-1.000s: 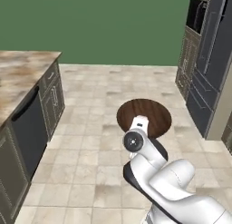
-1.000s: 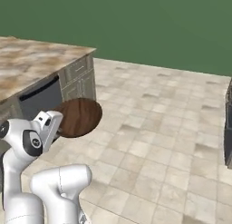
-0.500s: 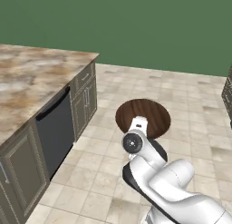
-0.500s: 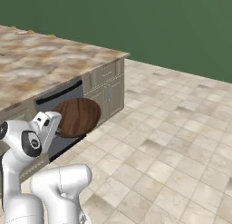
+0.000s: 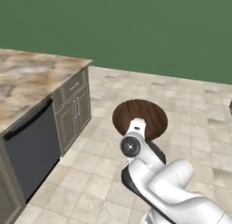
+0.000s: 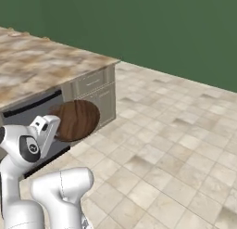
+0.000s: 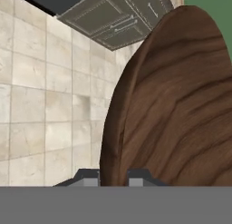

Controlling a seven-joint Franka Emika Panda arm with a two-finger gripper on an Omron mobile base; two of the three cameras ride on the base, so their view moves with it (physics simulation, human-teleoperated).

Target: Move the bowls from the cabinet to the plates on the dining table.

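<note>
The dark brown wood-grained bowl (image 5: 139,119) hangs in the air in front of my arm, held by its rim. My gripper (image 7: 114,177) is shut on that rim; both dark fingertips (image 7: 138,177) clamp the edge at the bottom of the hand view, where the bowl (image 7: 172,105) covers the right half. From the right base view the bowl (image 6: 76,119) stands tilted on edge over the floor, near the counter. The grey-white bowl, the cabinet, the plates and the dining table are out of view.
A marbled counter (image 5: 31,82) with beige drawer and door fronts (image 5: 74,107) and a dark appliance front (image 5: 31,150) runs along the left. Beige floor tiles (image 6: 176,130) spread ahead to a green wall (image 5: 136,28).
The base has turned, so the whole scene shifted: the counter slid rightward and closer, and the dark cabinets at the right left the picture. The bowl stays held the same way.
</note>
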